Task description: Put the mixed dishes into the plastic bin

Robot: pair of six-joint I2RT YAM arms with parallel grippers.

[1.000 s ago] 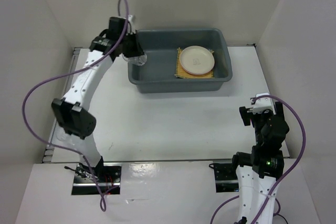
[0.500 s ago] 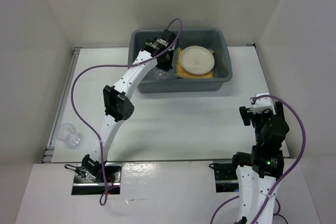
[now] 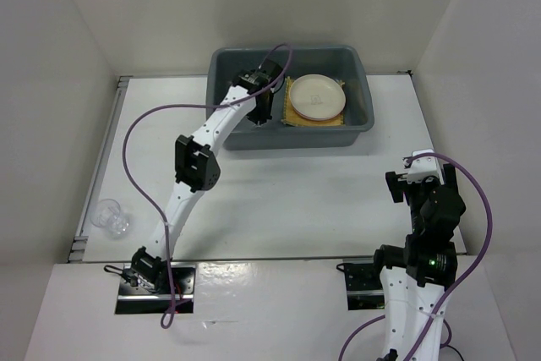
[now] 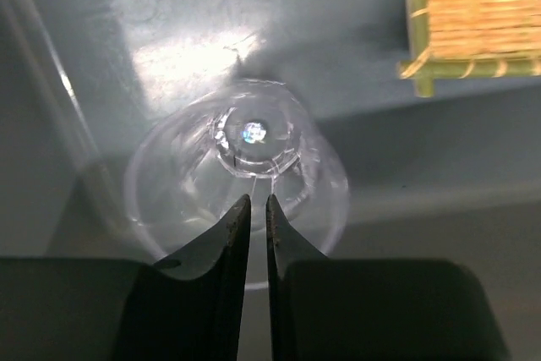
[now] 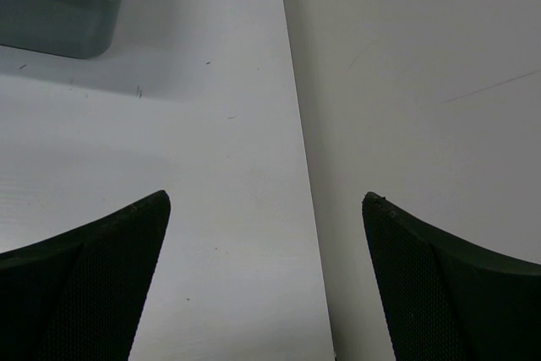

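**Dishes, bin and fingers: stock as seen**

Plastic bin [image 3: 296,138]: large, grey, rectangular, with rounded corners, a flared rim and smooth matte walls. Stands at the far side of the white table [image 3: 279,200].

Woven bamboo mat [image 3: 290,112]: square, yellow, made of fine slats with a greenish bound edge. Lies flat on the bin floor, in the right half.

Plate [image 3: 319,95]: round, flat, cream, smooth. Rests on the mat and covers most of it.

Clear cup [image 4: 245,150]: small, transparent, thin-walled, with a faceted base that glints. Sits on the bin floor in the left half, apart from the mat's corner. Cannot tell whether upright or upturned.

Left fingers [image 4: 226,247]: black, tapered, nearly together, with a thin slit between. Tips lie over the cup's near wall. Cannot tell whether clamped on that wall or just free of it.

Right fingers [image 5: 84,285]: black, with meshed pads, spread wide with table and a strip of side wall showing between. Hang over the near right of the table, well apart from the bin.

Second clear item [image 3: 110,216]: glassy, rounded. Lies at the left table edge, well apart from the bin. Too small to tell its form.
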